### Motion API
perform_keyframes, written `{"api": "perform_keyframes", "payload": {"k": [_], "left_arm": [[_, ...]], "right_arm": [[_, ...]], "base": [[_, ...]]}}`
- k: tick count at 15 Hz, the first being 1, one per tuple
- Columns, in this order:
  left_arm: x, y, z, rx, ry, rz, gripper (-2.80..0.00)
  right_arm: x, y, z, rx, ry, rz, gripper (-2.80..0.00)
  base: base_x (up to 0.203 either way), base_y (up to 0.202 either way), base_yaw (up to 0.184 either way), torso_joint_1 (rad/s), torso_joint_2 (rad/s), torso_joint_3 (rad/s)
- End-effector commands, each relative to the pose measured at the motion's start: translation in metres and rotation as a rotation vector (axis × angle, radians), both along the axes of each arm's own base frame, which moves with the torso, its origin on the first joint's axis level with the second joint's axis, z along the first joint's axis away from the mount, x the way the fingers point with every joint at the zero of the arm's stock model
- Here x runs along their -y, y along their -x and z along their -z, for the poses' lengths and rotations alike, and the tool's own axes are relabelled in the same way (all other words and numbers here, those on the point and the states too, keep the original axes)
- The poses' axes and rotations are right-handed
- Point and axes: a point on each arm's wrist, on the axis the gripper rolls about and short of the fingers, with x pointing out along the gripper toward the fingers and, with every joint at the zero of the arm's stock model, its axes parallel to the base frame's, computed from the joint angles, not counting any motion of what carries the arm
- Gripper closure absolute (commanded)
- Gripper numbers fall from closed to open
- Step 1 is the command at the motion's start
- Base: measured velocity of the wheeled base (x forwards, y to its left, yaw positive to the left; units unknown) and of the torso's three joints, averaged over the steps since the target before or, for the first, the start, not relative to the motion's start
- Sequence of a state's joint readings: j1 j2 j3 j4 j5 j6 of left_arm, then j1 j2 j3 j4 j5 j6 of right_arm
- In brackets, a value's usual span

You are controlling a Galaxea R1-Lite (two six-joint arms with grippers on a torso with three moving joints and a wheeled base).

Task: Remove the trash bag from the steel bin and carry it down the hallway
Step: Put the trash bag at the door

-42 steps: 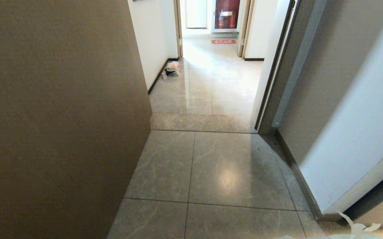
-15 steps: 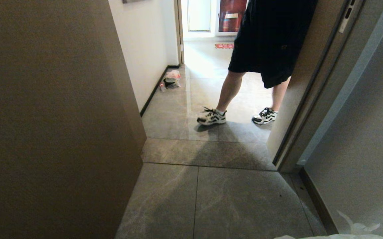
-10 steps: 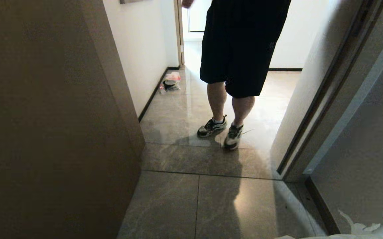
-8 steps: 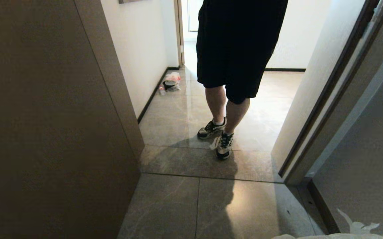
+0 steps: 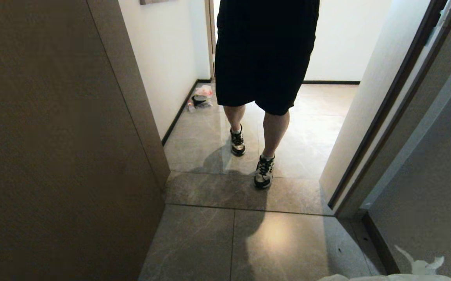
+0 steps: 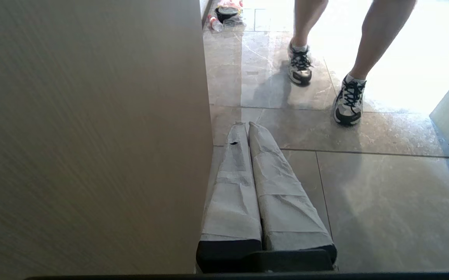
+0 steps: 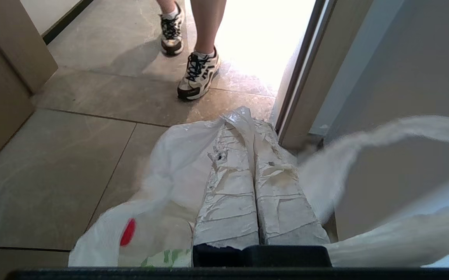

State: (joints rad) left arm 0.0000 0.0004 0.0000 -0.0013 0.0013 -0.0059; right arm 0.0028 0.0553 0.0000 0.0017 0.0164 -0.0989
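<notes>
Nearest the robot, the right tool [image 7: 253,124] has its two tape-wrapped fingers [image 7: 230,194] pressed together, pinching the thin plastic of the trash bag [image 7: 162,206]. The white bag hangs around and below that tool, a red patch showing through its skin, and one loop handle streams off to the side. In the head view only a scrap of the bag [image 5: 416,267] shows, at about 5 o'clock at the lower edge.

The left tool [image 6: 246,126] points forward low over the floor, its wrapped fingers [image 6: 232,194] closed against each other with nothing between them. It sits just beside a brown panel [image 5: 53,156] that fills the 9 o'clock side of the head view.

Grey marble-look floor tiles [image 5: 280,242] run forward at 12 o'clock to a doorway, with a door frame [image 5: 385,117] standing at about 2 o'clock.

In the doorway stands a person in dark shorts [image 5: 264,54] and white-and-black sneakers [image 5: 264,175], one foot on the threshold strip, the other farther back.

Beyond lies the hallway [image 5: 319,113], glossy and brightly lit, with white walls and black skirting. Far off at about 11 o'clock, against the skirting, a pinkish bag with a black tub [image 5: 202,97] rests on the hallway floor, well apart from the person's feet.
</notes>
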Motion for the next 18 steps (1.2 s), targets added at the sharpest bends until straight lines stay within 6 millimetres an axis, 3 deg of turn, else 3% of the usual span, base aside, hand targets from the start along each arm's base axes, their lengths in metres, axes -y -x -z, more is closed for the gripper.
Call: {"api": "perform_keyframes", "payload": {"k": [1,9,18], "left_arm": [[0.0,0.0,0.0004,0.001,0.002,0.0,0.0],[0.0,0.0001,0.0,0.002,0.0,0.0,0.0],[0.0,0.0,0.0006,-0.001,0.003,0.0,0.0]], "right_arm": [[0.0,-0.0001,0.0,-0.001,0.001,-0.001,0.0],[0.0,-0.0001,0.0,-0.001,0.001,0.001,0.0],[0.0,-0.0001,0.0,-0.001,0.001,-0.001,0.0]], "base": [[0.0,0.0,0.0,0.0,0.0,0.0],[0.012,0.0,0.0,0.001,0.0,0.001],[0.189,0.0,0.0,0.002,0.0,0.001]]}}
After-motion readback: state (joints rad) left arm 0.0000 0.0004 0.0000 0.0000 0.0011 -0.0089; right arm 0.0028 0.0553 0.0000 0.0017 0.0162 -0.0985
